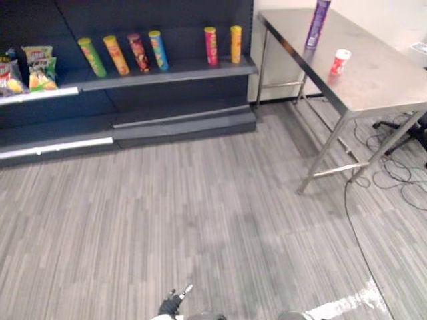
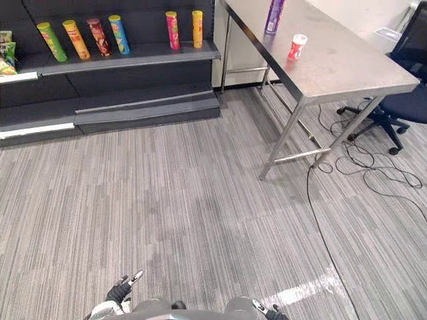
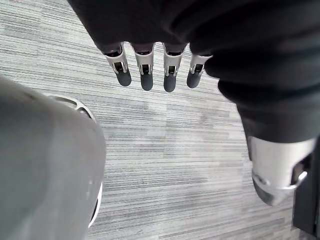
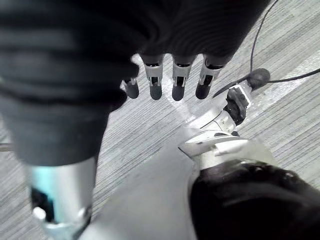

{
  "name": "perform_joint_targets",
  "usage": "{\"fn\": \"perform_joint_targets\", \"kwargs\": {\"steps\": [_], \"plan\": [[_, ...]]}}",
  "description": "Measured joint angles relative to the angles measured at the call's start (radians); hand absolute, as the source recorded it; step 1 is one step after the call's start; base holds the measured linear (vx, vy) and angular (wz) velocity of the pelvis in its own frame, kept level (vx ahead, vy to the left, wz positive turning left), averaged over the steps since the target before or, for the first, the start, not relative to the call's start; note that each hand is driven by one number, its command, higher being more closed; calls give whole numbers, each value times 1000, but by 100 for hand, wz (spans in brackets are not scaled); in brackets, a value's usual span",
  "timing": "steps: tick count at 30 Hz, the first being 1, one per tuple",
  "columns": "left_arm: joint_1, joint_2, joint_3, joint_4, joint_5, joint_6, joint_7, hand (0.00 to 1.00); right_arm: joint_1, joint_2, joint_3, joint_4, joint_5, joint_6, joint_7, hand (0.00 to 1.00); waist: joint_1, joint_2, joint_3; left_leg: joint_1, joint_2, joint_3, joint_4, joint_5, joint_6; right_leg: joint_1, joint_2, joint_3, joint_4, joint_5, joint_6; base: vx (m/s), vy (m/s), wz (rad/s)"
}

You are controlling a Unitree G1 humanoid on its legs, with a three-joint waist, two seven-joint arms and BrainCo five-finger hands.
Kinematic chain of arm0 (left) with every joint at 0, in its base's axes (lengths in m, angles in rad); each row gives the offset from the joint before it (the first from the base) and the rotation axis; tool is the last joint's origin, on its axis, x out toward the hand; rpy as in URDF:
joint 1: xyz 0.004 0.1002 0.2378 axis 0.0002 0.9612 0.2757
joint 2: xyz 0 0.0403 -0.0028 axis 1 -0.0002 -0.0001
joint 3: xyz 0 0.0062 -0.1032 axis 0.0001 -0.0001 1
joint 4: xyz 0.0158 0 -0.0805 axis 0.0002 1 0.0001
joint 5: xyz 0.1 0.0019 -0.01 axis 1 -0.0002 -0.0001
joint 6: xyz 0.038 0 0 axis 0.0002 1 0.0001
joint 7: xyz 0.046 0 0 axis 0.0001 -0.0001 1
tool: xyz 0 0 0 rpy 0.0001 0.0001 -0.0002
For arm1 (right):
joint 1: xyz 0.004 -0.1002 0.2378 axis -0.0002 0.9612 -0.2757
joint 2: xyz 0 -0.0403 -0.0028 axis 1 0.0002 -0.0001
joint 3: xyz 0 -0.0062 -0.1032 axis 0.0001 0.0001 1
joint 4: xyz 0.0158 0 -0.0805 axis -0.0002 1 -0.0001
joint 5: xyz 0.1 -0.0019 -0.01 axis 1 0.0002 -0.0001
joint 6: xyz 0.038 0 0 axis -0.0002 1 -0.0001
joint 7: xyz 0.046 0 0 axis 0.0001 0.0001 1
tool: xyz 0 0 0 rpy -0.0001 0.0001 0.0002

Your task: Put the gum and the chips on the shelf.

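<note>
Left hand and right hand hang empty, fingers loose. I'd first walk to the tall purple chips can far ahead-right.

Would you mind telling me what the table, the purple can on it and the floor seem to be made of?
Table: likely stainless steel, brushed; grey surface with soft sheen, thin metal legs. Purple can: probably cardboard or plastic tube with a glossy printed wrap; too far to tell. Floor: grey striped, matte; carpet or vinyl planks, unclear.
</note>
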Motion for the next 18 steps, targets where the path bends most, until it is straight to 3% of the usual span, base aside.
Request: {"fn": "perform_joint_targets", "kwargs": {"steps": [2, 4, 6, 7, 9, 10, 11, 12, 13, 14, 15, 16, 18], "plan": [[4, 3, -15, -3, 0, 4, -5, 0, 7, 7, -14, -12, 0, -4, 0, 0, -2, -4, 7, 78, -9, -25, -56, -3, 5, -33, 10, -51, 140, -53, -25, 180, -52, 24], [3, -1, -30, -2, 1, 6, -10, 0, 9, 9, -16, -17, 1, -6, 0, 0, -6, -1, 16, 162, -10, -53, -109, -4, 4, -65, 37, -143, 224, -183, -64, 165, -128, 30], [-4, 2, -44, 6, 13, 8, -19, 0, 6, 10, -16, -23, 7, -6, 1, 0, -28, -1, 47, 247, 3, -94, -151, -17, 2, -113, 79, -231, 218, -321, -93, 202, -227, 56], [-11, 0, -40, 13, 24, 9, -22, 0, 6, 10, -18, -25, 11, -6, 1, 0, -36, 2, 68, 281, 19, -116, -152, -30, -22, -141, 101, -251, 143, -368, -100, 279, -326, 67], [-15, 2, -7, 3, 33, 8, -29, 0, 13, 24, -17, -21, 16, 0, 0, 0, -38, -30, 91, 311, 26, -132, -133, -68, -85, -159, 108, -246, -171, -357, -91, 294, -286, 39], [-17, -26, 16, 13, 37, 11, -28, 0, 9, 3, -51, -22, 37, -1, 0, 0, -39, 23, 110, 331, 75, -131, -119, -80, -122, -92, 157, -294, -218, -345, -124, 305, -185, 7], [-12, -35, 16, 9, 43, 9, -29, 0, 7, 3, -59, -23, 40, -3, 0, 0, -40, 29, 109, 331, 76, -122, -135, -65, -121, -74, 163, -301, -242, -343, -125, 299, -154, 14], [-13, -35, 18, 5, 46, 7, -31, 0, 5, 10, -63, -24, 48, -9, 3, 0, -47, 27, 111, 342, 66, -121, -178, -6, -102, -61, 163, -316, -221, -337, -113, 228, -141, 14], [-19, -44, 25, 2, 46, 7, -30, 0, 4, 12, -64, -35, 55, -10, 4, 0, -48, 36, 117, 359, 71, -98, -188, 8, -94, -91, 161, -317, -131, -326, -95, 155, -168, 12], [-36, -53, 53, 16, 46, 9, -27, 0, 8, 8, -60, -66, 61, -8, 6, 0, -38, 37, 134, 386, 99, -96, -201, 6, -98, -174, 172, -313, -73, -362, -124, 142, -171, 14], [-33, -54, 68, 17, 48, 9, -29, 0, 20, 13, -46, -84, 79, -9, 10, 0, -41, 37, 129, 389, 114, -102, -204, -13, -115, -180, 183, -295, -193, -352, -122, 187, -190, 32], [-29, -44, 84, 20, 62, 9, -30, 0, 35, 35, -55, -97, 87, -12, 17, 0, -38, 22, 128, 410, 113, -109, -219, -24, -117, -171, 171, -312, -245, -302, -139, 198, -130, 40], [-36, -54, 110, 26, 78, 8, -34, 0, 36, 36, -56, -102, 87, -14, 19, 0, -36, 21, 128, 412, 127, -116, -216, 14, -101, -157, 179, -325, -238, -336, -147, 342, -219, 32]]}}
